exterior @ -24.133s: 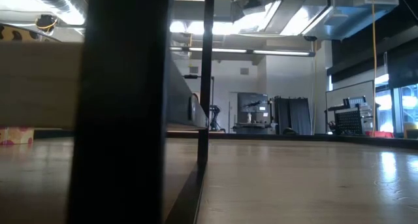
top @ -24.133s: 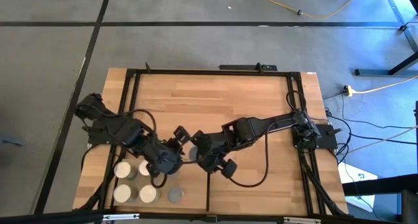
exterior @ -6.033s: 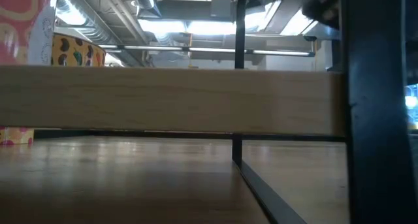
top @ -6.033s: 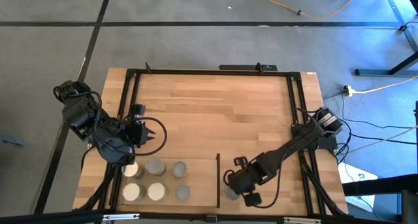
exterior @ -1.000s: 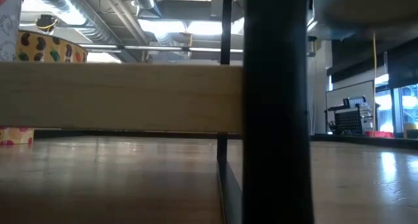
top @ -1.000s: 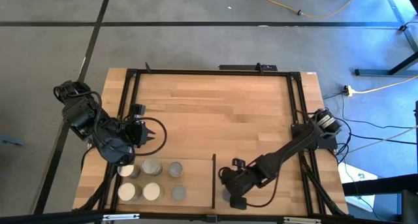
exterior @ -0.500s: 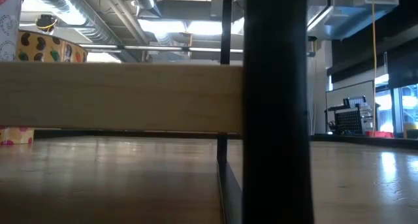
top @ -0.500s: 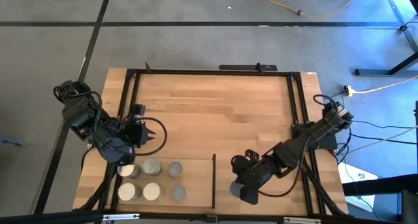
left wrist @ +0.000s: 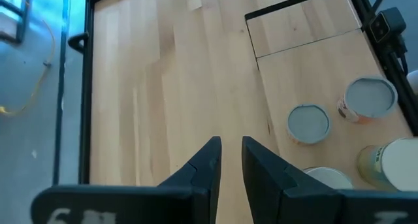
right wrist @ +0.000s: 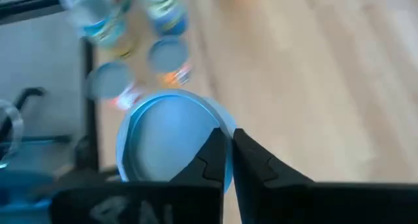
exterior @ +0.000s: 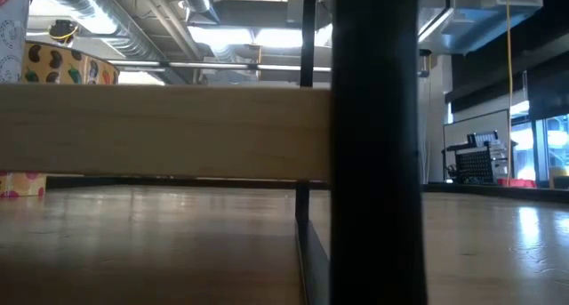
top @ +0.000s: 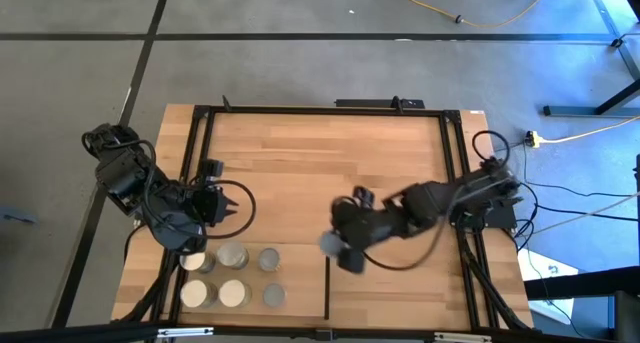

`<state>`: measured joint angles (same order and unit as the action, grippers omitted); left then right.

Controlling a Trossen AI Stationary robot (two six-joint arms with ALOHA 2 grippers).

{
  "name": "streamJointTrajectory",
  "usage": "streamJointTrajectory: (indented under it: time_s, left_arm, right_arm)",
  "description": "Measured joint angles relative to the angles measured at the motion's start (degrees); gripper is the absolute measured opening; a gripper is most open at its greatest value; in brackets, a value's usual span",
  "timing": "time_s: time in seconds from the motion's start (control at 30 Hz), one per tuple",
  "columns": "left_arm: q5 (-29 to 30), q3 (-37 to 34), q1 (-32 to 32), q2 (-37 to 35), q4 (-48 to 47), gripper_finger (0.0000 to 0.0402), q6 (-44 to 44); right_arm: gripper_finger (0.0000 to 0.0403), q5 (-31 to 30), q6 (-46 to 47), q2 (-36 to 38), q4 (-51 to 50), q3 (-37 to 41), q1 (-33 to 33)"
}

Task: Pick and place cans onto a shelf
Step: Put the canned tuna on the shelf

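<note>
The right arm's dark two-finger gripper (top: 336, 245) hangs over the middle of the light-wood worktop (top: 320, 153), its fingers (right wrist: 210, 160) pinched nearly shut on the rim of a short round can with a pale blue-grey lid (right wrist: 168, 138). In the high view that can (top: 330, 244) shows as a grey blur at the fingertips, just at the far end of the thin black upright divider (top: 328, 286) that bounds the flat light-wood shelf panel (top: 300, 283).

The relation that matters is sideways: the shelf lies to the robot's left of the held can and nearer the front edge, so the carry probably has to cross over the divider rather than meet it. The can rides upright, its axis vertical.

Six short cans with grey-silver and cream tops (top: 232, 274) already stand on the shelf in two rows at its left end; the bare strip beside the divider looks like the free spot.

The left arm's gripper (top: 213, 205) waits by the worktop's left edge beside those cans, fingers (left wrist: 208, 165) slightly apart and holding nothing; it is out of the path.
</note>
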<state>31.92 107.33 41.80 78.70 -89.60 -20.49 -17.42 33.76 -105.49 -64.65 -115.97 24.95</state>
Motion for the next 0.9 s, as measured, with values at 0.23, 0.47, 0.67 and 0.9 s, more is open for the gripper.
streamJointTrajectory:
  time_s: [0.23, 0.47, 0.67, 0.9]
  left_arm:
    - [-0.04, 0.0, 0.0, 2.53, 5.73, 0.0055, 12.4]
    - [0.25, 0.0, -1.09, 7.69, 8.48, 0.0055, 29.17]
    - [0.59, 0.0, -4.41, 12.98, 8.33, 0.0055, 39.88]
    - [6.77, -0.02, -7.07, 15.63, 8.45, 0.0055, 49.33]
  right_arm:
    - [0.0013, -1.14, -7.08, -4.54, 1.12, -5.15, -7.34]
    - [0.0013, 1.65, -14.55, -5.49, 5.87, -5.77, -11.43]
    - [0.0013, 2.03, -18.69, -5.49, 6.2, -5.7, -12.59]
    - [0.0013, 0.63, -22.01, -5.49, 6.73, -5.63, -12.94]
